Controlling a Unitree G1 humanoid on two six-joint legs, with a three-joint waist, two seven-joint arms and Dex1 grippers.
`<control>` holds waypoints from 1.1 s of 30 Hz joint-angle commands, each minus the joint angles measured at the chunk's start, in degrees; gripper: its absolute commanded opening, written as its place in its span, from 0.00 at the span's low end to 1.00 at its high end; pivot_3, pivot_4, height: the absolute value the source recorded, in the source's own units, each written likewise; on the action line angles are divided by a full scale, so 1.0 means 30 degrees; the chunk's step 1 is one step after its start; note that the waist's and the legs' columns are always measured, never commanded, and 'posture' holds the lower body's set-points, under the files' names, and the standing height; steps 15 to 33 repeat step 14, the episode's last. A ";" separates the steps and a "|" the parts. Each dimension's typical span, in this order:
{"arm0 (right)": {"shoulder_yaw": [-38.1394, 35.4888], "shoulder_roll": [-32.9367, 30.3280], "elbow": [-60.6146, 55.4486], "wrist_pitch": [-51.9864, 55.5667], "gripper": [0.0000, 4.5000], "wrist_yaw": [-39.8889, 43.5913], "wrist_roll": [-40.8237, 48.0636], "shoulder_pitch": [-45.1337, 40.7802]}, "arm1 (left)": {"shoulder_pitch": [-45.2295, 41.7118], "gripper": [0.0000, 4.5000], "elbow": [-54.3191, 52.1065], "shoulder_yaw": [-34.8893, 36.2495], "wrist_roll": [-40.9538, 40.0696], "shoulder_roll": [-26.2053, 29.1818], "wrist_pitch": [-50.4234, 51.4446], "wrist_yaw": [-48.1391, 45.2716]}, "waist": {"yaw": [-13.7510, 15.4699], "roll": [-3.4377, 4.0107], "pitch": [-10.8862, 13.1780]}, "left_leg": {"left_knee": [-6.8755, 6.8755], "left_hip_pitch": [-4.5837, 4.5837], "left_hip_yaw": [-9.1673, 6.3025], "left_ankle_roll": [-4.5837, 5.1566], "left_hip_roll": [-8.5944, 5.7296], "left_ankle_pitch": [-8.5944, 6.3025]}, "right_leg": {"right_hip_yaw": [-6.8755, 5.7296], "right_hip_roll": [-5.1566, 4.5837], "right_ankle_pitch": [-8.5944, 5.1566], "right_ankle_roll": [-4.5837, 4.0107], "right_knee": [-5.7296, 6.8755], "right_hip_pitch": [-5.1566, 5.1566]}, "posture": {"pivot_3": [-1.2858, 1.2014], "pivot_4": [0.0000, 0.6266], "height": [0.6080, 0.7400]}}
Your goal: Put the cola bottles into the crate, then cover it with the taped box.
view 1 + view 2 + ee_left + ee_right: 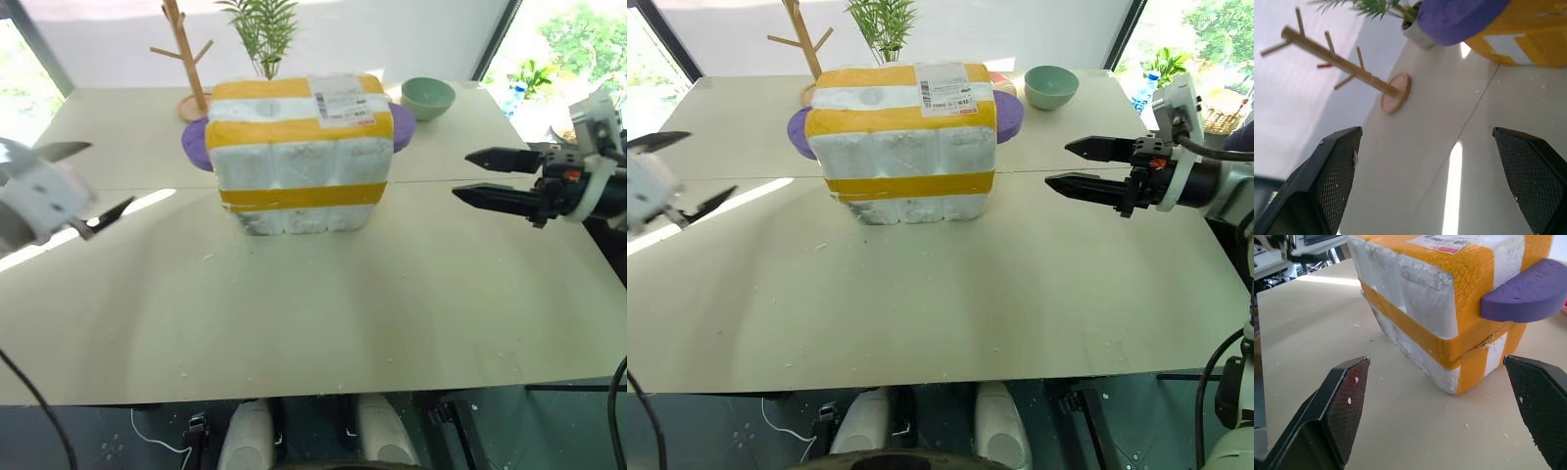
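- Taped box (299, 157): white foam, wide yellow bands, shipping label on top. Stands upright at the middle of the table (323, 323), toward the far side. Nothing touches it.
- Purple pads (1528, 293): one sticks out from each end of the box, near its upper half.
- Crate and cola bottles: cannot be told apart from the box; judged to sit beneath it, the cover looking already set down.
- Left gripper (83, 186): jaws spread wide, holding nothing. Hovers above the table's left edge, well apart from the box.
- Right gripper (1078, 166): jaws spread wide, holding nothing. Hangs level to the right of the box, pointing toward it, a clear gap between.
- Other items: wooden peg stand (186, 59), potted plant (263, 29) and green bowl (428, 98) behind the box, none in the way.
- Step in hand, as judged: letting go and drawing clear after covering.
- Handling advice: keep both jaws spread and move the arms straight outward, away from the ends, so no finger catches a purple pad. Foam is light; a small nudge would shift the cover off the crate.
- Check: lower rim sits flat all round, no tilt.
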 commanded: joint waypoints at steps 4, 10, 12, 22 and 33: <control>0.1441 -0.0160 0.1794 -0.1524 1.00 0.1887 -0.1292 -0.2472 | -0.3443 0.99 0.2422 0.1483 -0.7971 0.5004 1.1886 -0.7449 | -0.0188 -0.0023 0.0009 | -0.0011 0.0016 0.0023 0.0008 -0.0007 -0.0007 | 0.0006 -0.0005 -0.0005 0.0009 -0.0029 0.0011 | 0.52 0.24 1.00; 0.2798 0.0661 0.3234 -0.2169 1.00 0.2695 -0.2366 -0.3879 | -0.1839 0.99 0.0901 0.0909 -0.8135 0.6050 1.2610 -1.0089 | -0.0190 0.0020 0.0018 | -0.0047 0.0030 0.0084 -0.0018 -0.0006 0.0003 | 0.0009 0.0000 -0.0052 0.0002 -0.0011 -0.0031 | 0.52 0.24 1.00; 0.3012 0.0937 0.3359 -0.2163 1.00 0.2760 -0.2552 -0.4159 | -0.1921 0.99 0.0648 0.0853 -0.8122 0.5890 1.2562 -1.0006 | -0.0171 0.0017 0.0019 | -0.0047 0.0031 0.0070 -0.0012 -0.0004 0.0000 | 0.0008 0.0007 -0.0052 -0.0007 0.0004 -0.0034 | 0.52 0.24 1.00; 0.3057 0.1083 0.3382 -0.2125 1.00 0.2820 -0.2682 -0.4272 | -0.2025 0.99 0.0491 0.0866 -0.8140 0.5779 1.2586 -0.9885 | -0.0163 0.0018 0.0019 | -0.0044 0.0031 0.0073 -0.0010 -0.0007 -0.0001 | 0.0009 -0.0001 -0.0050 -0.0008 0.0004 -0.0031 | 0.52 0.24 1.00; 0.3057 0.1083 0.3382 -0.2125 1.00 0.2820 -0.2682 -0.4272 | -0.2025 0.99 0.0491 0.0866 -0.8140 0.5779 1.2586 -0.9885 | -0.0163 0.0018 0.0019 | -0.0044 0.0031 0.0073 -0.0010 -0.0007 -0.0001 | 0.0009 -0.0001 -0.0050 -0.0008 0.0004 -0.0031 | 0.52 0.24 1.00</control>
